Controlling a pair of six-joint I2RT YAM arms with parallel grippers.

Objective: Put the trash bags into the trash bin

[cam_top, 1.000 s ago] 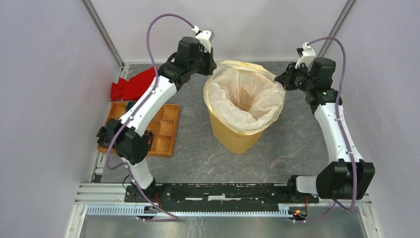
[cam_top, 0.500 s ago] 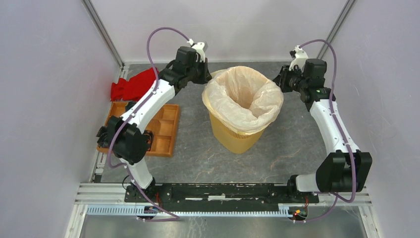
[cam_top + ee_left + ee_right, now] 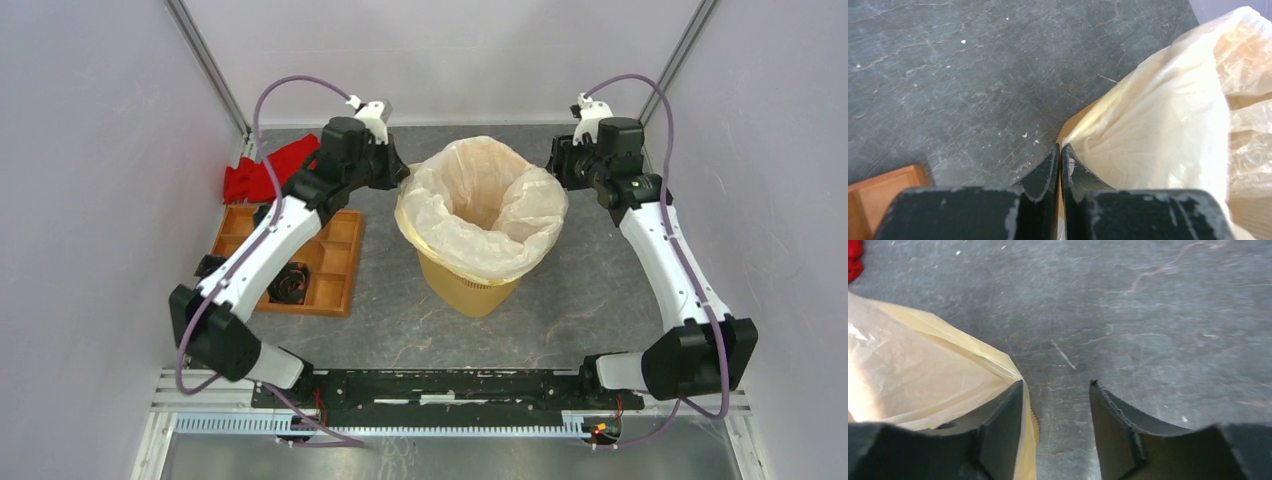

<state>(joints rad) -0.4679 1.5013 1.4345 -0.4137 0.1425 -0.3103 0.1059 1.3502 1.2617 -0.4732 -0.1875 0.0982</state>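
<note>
Tabletop (image 3: 580, 290), near to far:
- Orange compartment tray (image 3: 352, 262) sits left of centre, not involved.
- Trash bin (image 3: 468, 285) stands upright mid-table. Trash bag (image 3: 520, 245) is already inside it, mouth open, film cuffed over the rim most of the way round. The near side looks seated.
- Left gripper (image 3: 1060, 150) is at the bag's far-left edge. Its jaws are pressed together, and creases in the film run to the tips, so I read it as pinching the bag's cuff.
- Right gripper (image 3: 1055, 390) is at the far-right edge. Its jaws are spread and grip nothing; one finger lies against the film.
- Red cloth (image 3: 265, 175) is in the far-left corner, well apart.

Status: the bag is in and lining the bin, mostly done. What's left, I'd judge, is to finish tucking the far-side cuff down, release left, and back both arms off.
</note>
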